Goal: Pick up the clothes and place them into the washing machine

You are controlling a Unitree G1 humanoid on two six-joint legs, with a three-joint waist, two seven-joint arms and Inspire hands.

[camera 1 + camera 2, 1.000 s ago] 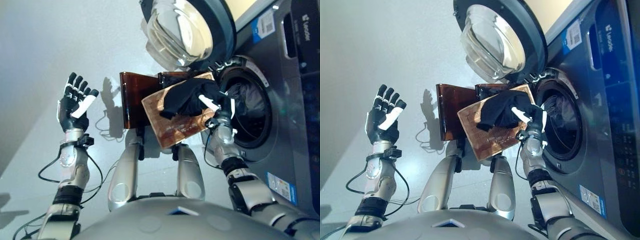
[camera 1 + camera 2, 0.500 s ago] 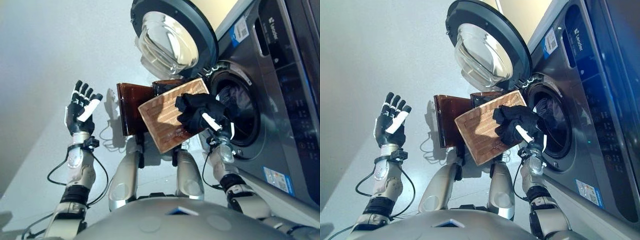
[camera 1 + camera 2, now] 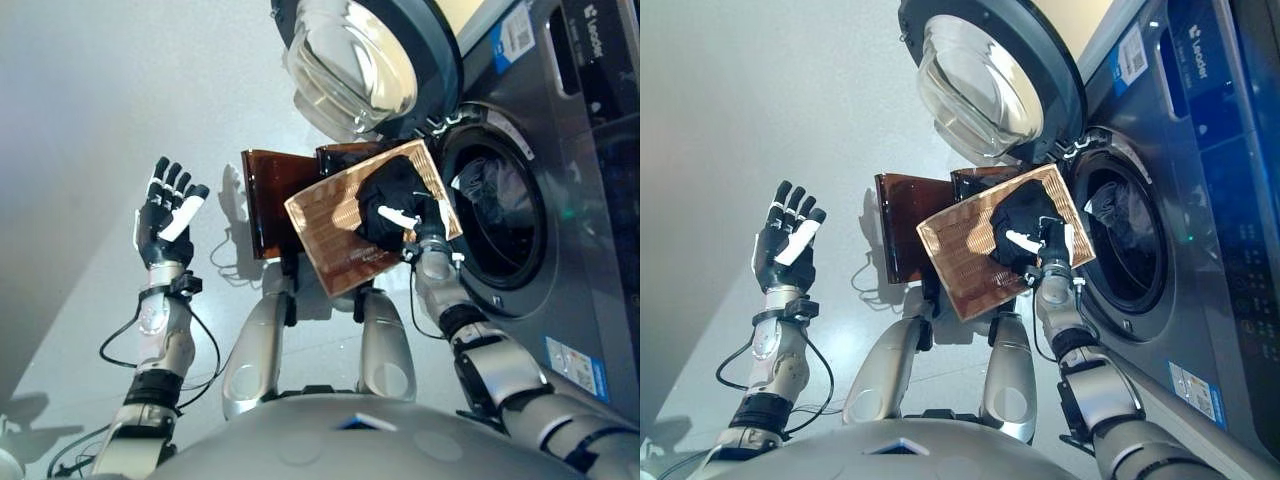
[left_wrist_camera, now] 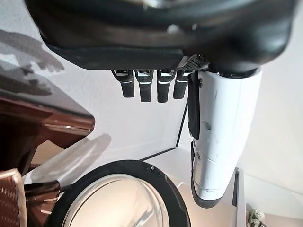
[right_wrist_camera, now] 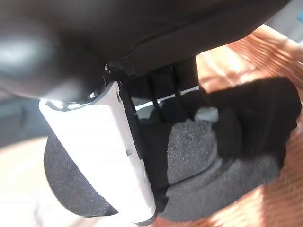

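A black garment lies bunched on the right part of the shallow wicker basket, beside the washing machine's open drum. My right hand is on the garment, with its fingers and white-covered thumb curled into the cloth; the right wrist view shows the thumb pressed against the dark cloth. Other clothes lie inside the drum. My left hand is raised and open, well left of the basket and holding nothing.
The basket rests tilted on a dark brown box. The machine's round glass door stands open above the basket and drum. The grey machine front is along the right. Pale floor lies to the left.
The camera has shifted. The black garment, spread over the basket a second ago, is now bunched smaller under my right hand. My left hand stays raised and open.
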